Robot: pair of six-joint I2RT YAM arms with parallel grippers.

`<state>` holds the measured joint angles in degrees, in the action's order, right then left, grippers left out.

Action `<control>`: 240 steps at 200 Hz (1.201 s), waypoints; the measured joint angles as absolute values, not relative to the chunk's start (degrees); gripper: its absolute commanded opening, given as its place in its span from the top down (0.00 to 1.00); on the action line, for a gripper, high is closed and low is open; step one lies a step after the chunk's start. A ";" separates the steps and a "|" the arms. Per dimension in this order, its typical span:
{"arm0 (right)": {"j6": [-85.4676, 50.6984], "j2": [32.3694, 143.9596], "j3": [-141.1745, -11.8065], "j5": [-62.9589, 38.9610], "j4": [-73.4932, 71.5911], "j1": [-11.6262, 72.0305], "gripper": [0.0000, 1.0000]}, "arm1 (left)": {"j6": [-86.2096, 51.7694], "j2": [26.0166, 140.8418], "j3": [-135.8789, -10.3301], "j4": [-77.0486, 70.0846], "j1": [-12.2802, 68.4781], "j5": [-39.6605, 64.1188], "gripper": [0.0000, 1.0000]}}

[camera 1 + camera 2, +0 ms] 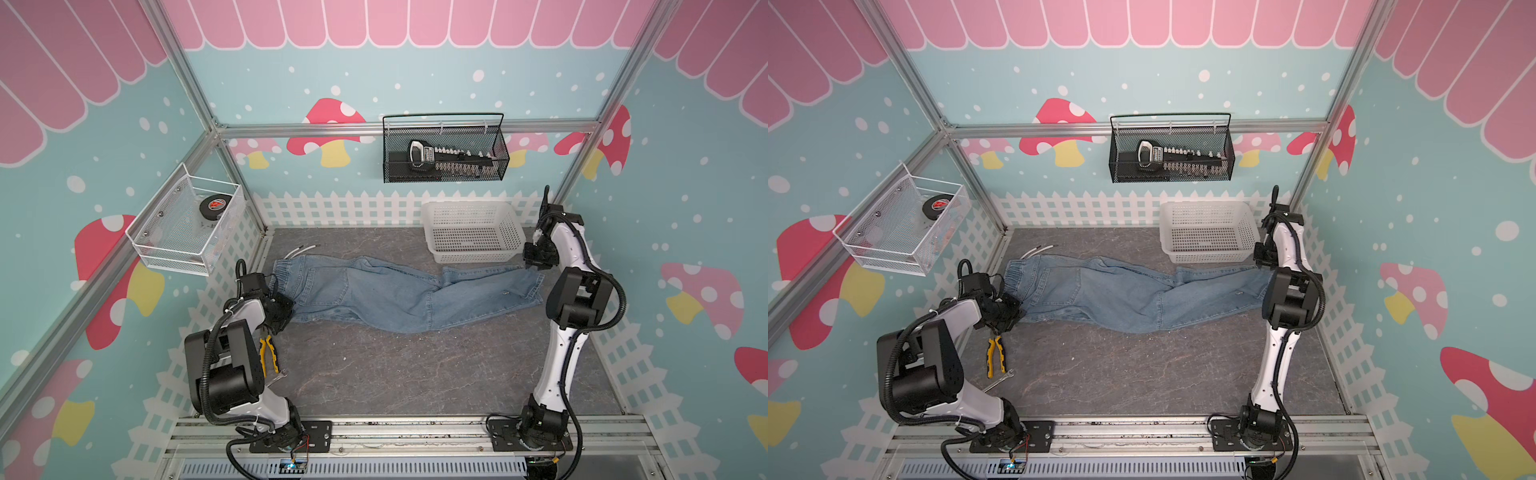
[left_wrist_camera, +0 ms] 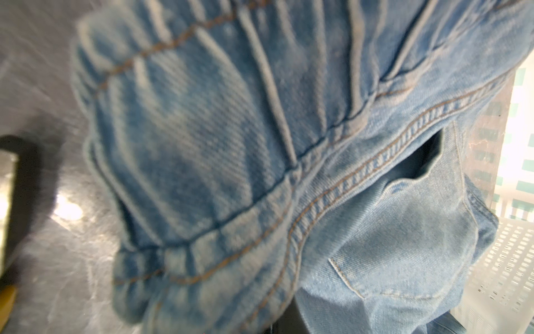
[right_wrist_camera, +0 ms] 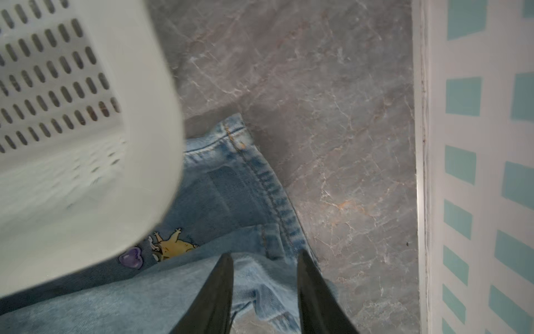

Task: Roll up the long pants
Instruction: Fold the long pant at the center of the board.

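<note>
Hem [image 3: 231, 136] of long pants [image 1: 395, 295] just beside basket [image 1: 478, 257]; tabletop [image 1: 395, 374] open in front

Light blue faded denim long pants [image 1: 395, 295], unrolled, flat across the grey tabletop [image 1: 374, 374].
Gathered elastic waistband [image 1: 279, 274] at the left side, white drawstring [image 1: 301, 250] ends trailing beyond it; legs overlapped, creased mid-length; hems [image 3: 231, 138] at the right side, small cartoon patch [image 3: 173, 245] near one hem.

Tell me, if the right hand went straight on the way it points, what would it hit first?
Most likely the jeans: the open right hand points down at their hem end, beside the white basket. Depth is hard to judge.
</note>
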<state>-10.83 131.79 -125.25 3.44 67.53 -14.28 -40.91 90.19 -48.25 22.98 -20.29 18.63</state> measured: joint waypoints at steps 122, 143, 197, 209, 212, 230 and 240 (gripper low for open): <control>-12.88 133.29 -111.61 -2.63 60.73 -16.53 0.63 | -44.66 94.65 -53.52 18.57 -12.97 18.90 0.93; -12.84 134.96 -116.11 -3.92 62.30 -16.56 0.63 | -45.25 96.55 -53.52 17.87 -12.71 19.07 0.93; -12.51 128.92 -103.77 -4.08 59.70 -16.91 0.64 | -46.28 96.92 -53.34 16.56 -12.62 19.29 0.92; -12.56 125.67 -98.28 -4.01 59.48 -17.17 0.64 | -46.28 96.55 -52.99 16.49 -12.62 19.27 0.92; -12.67 124.79 -96.77 -3.99 59.44 -17.28 0.64 | -46.28 96.42 -52.90 16.49 -12.62 19.29 0.92; -12.95 120.70 -90.11 -3.95 59.79 -17.80 0.64 | -46.28 95.37 -52.38 16.56 -12.62 19.27 0.92; -13.19 118.54 -86.50 -3.97 59.83 -17.96 0.63 | -46.26 94.85 -52.21 16.67 -12.62 19.27 0.92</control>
<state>-13.19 118.54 -86.50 -3.97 59.83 -17.96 -46.26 94.85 -52.21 16.67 -12.62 19.27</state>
